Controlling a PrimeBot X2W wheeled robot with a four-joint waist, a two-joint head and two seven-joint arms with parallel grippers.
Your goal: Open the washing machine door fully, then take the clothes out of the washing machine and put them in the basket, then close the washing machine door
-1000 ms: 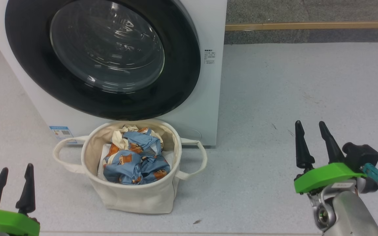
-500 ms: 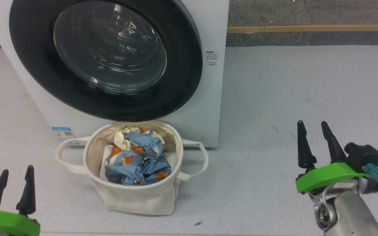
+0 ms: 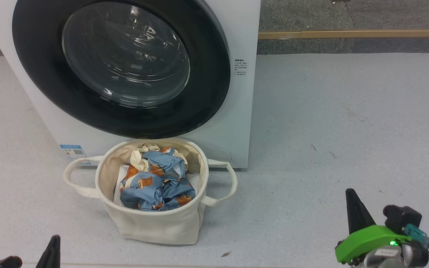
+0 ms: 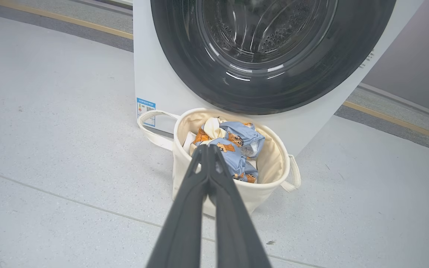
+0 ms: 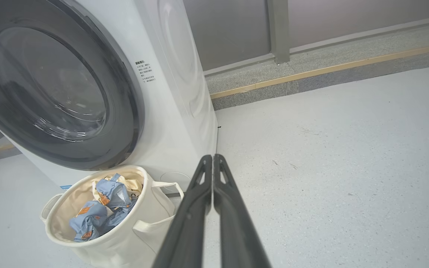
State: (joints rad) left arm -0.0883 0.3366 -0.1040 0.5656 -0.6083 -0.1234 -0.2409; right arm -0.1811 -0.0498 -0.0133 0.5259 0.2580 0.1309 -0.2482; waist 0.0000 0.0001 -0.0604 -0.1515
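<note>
My left end effector (image 4: 207,149) has dropped lower and clenched empty. The clothes (image 3: 155,182) lie in the basket (image 3: 104,176), at 6 o'clock under the shut door (image 3: 210,93). My right end effector (image 5: 212,158) has likewise lowered and clenched, so the task looks finished.

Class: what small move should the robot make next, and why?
Probably only draw both hands back to rest: the washing machine door looks shut, the clothes lie in the basket, and the left hand and right hand are closed on nothing.
</note>
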